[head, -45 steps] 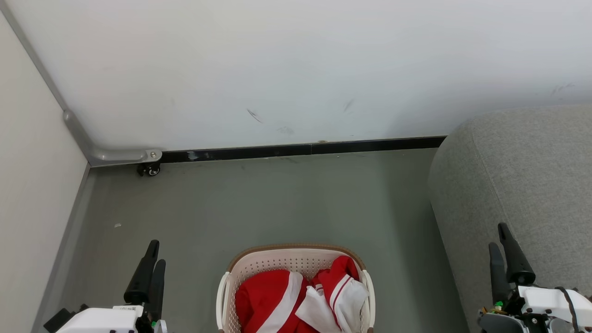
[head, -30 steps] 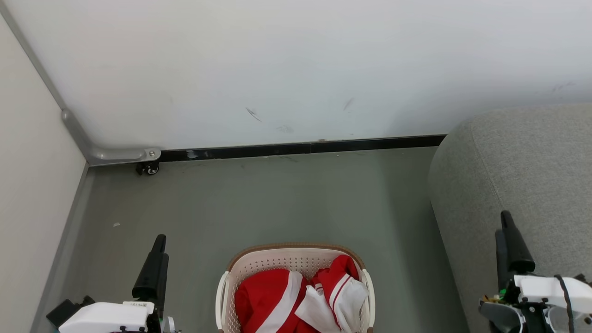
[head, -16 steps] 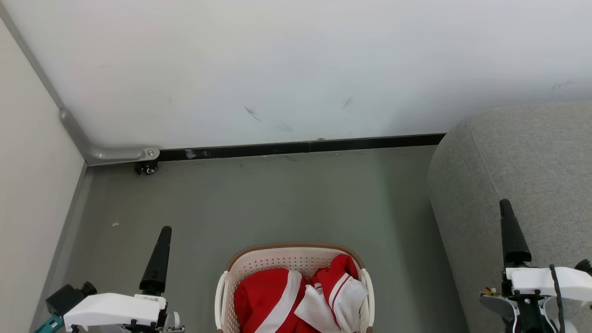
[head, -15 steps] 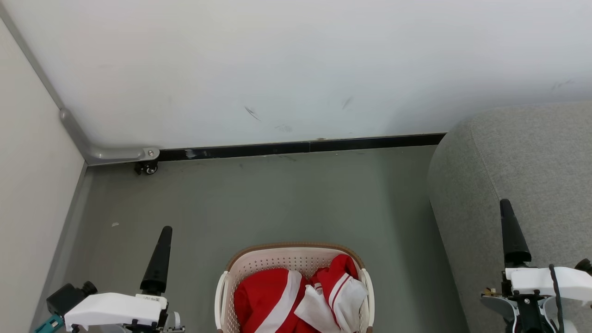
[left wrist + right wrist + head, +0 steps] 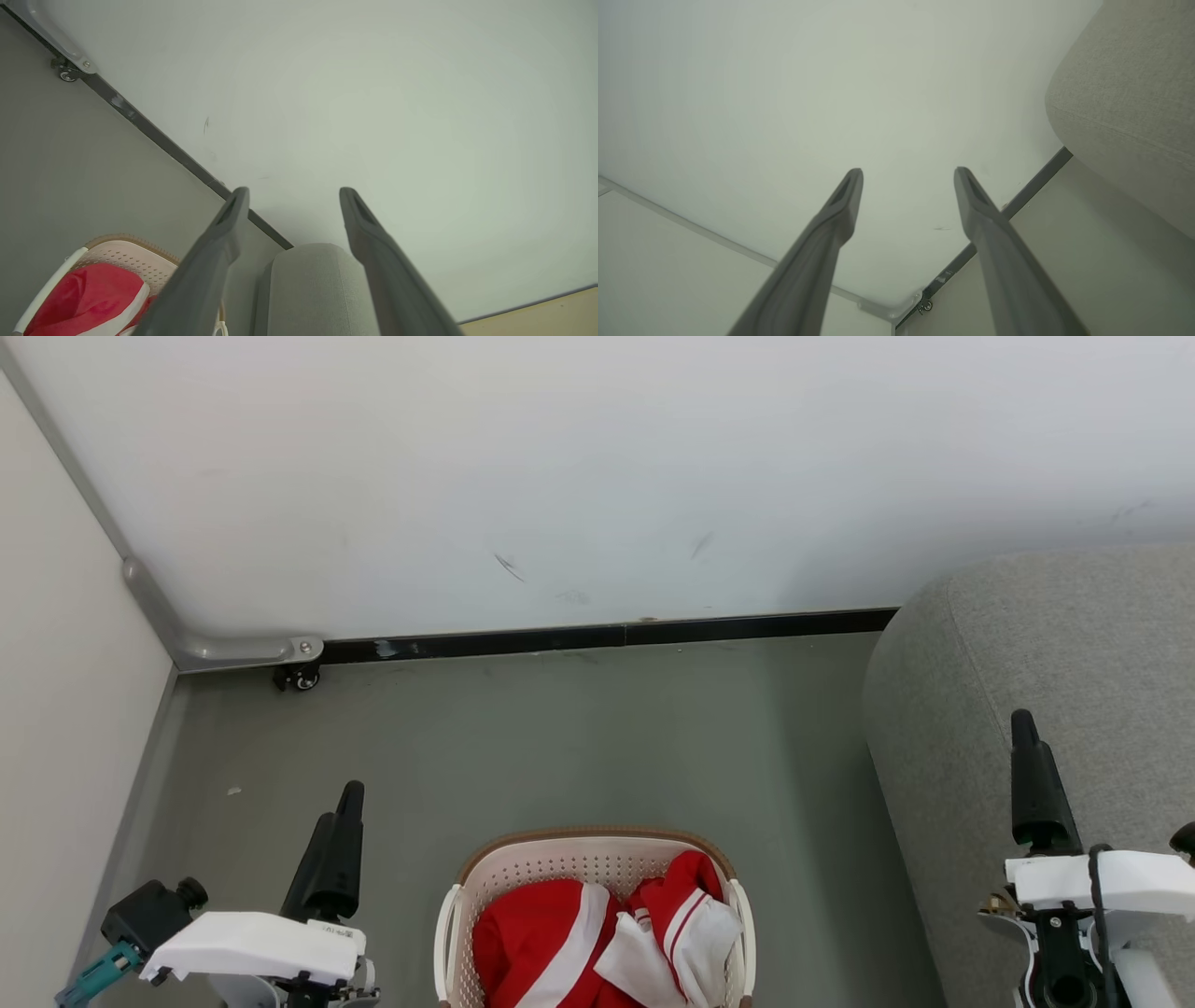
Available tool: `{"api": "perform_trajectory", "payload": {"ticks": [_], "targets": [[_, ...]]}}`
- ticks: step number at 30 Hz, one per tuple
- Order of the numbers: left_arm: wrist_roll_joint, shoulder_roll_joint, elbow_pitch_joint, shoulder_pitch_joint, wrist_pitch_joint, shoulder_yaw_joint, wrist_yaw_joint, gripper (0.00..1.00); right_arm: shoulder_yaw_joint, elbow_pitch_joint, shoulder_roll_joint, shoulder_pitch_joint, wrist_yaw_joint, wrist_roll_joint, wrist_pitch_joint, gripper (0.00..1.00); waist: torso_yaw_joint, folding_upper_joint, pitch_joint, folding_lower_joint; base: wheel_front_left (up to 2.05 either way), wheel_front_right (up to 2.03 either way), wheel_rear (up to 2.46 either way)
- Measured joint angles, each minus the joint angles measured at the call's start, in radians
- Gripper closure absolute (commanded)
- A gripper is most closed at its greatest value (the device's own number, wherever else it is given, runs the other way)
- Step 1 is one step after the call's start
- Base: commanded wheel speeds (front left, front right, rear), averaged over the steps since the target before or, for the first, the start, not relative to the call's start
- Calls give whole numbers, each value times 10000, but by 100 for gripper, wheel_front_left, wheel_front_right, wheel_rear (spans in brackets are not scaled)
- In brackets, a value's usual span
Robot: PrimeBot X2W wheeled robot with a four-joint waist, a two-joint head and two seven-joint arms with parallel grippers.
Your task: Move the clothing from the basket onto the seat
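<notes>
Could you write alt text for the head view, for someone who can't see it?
A cream basket holding red and white clothing stands on the grey floor at bottom centre, with a grey sofa to its right. The robot's left gripper and right gripper rise at the lower corners, both empty, before a white wall.

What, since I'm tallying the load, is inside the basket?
Red-and-white clothing lies heaped in the basket, its holed back wall showing above. The basket's floor and any garments underneath are covered.

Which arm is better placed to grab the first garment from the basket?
Probably left: the left gripper, open, sits nearer the basket, whose clothing its wrist camera sees; the right gripper hangs by the sofa.
</notes>
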Motion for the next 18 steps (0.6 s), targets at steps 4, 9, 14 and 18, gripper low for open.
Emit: {"api": "perform_trajectory", "payload": {"ticks": [4, 9, 14, 18], "targets": [[520, 63, -8, -53, -148, -136, 130, 0, 0, 25, -10, -21, 2, -677, -186, 0, 3, 0, -11, -19, 0, 0, 0], [1154, 174, -29, -162, -355, -307, 240, 0, 6, 44, -79, -224, 6, -1655, -364, 0, 6, 0, -35, -32, 0, 0, 0], [1835, 257, -46, -179, -556, -487, 380, 0, 6, 65, -84, -319, 25, -2543, -548, 0, 9, 0, -59, -35, 0, 0, 0], [2506, 428, -58, -194, -660, -665, 525, 0, 0, 86, -86, -407, 27, -3214, -698, 0, 12, 0, -57, -37, 0, 0, 0]]}}
